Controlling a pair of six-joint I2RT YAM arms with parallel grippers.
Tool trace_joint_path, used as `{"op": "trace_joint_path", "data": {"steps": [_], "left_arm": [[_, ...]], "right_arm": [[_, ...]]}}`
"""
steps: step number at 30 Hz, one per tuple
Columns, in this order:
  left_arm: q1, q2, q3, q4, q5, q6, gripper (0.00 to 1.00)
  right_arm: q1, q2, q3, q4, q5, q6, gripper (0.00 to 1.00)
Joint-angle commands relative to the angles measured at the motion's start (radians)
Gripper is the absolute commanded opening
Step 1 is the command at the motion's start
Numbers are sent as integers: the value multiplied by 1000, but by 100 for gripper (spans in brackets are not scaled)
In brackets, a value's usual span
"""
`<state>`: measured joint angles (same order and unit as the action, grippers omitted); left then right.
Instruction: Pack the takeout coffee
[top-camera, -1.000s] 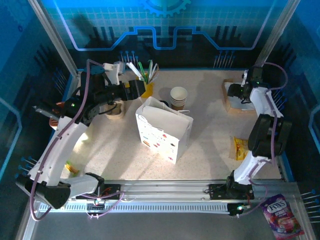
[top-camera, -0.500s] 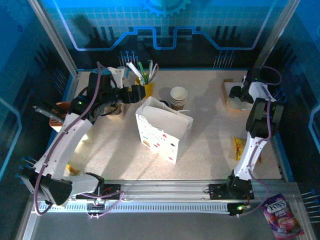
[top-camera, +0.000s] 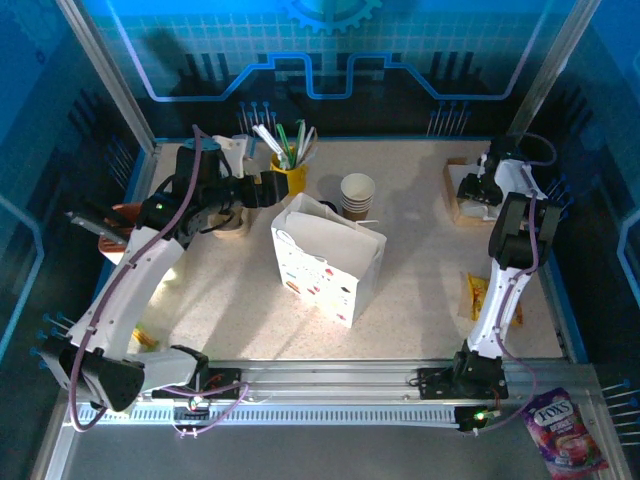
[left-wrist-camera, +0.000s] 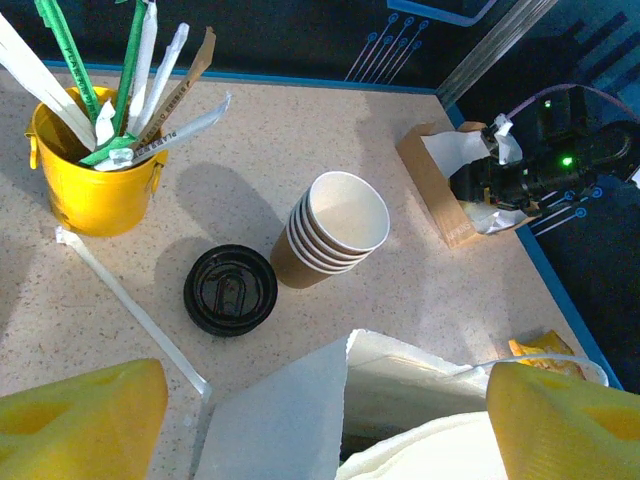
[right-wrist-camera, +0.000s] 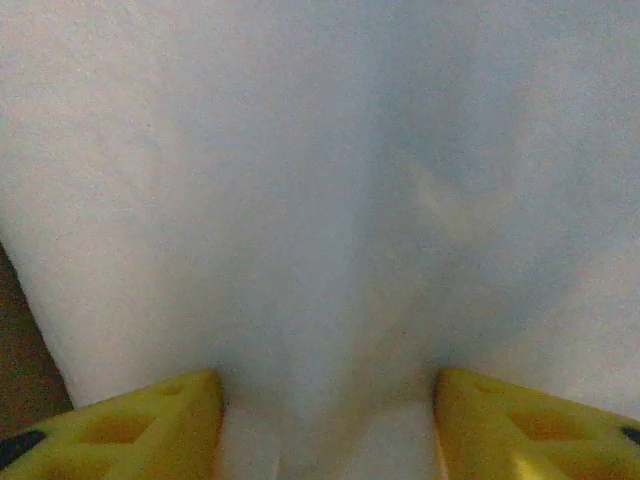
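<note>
Overhead, black lid (whatever's beneath hidden) sits just beside stacked cups.

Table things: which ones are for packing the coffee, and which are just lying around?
For the job: black-lidded coffee cup, white paper bag.
Lying about: yellow utensil cup, stack of lidless cups, napkin box, purple sweets packet.

Dim bluish light with soft shadows; right wrist view blurred.
</note>
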<state>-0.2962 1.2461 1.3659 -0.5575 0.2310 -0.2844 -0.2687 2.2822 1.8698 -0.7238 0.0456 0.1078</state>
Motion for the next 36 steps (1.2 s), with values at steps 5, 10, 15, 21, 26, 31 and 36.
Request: {"op": "trace_joint_path", "data": {"steps": [5,10,15,21,26,31,36], "left_arm": [[9,-31,-13,20,1,26,84],[10,-29,-13,19,7,25,84],[14,-31,-13,21,10,25,84],[16,-31,-11,21,20,23,84],[18,-34,-15,23,22,21,84],[19,-43,-16,29,19,17,84],[21,-45,-15,33,21,12,84]], "right_arm": [[10,18,61,-74,-39,-11,55],[10,17,96,-92,-60,-11,44],[10,2,109,-97,-81,-8,29],[11,-28,120,-109,-87,-11,19],[10,-77,108,-100,-98,-8,14],[12,-166,50,-56,-117,12,10],[24,-302,-45,4,-134,42,8]]}}
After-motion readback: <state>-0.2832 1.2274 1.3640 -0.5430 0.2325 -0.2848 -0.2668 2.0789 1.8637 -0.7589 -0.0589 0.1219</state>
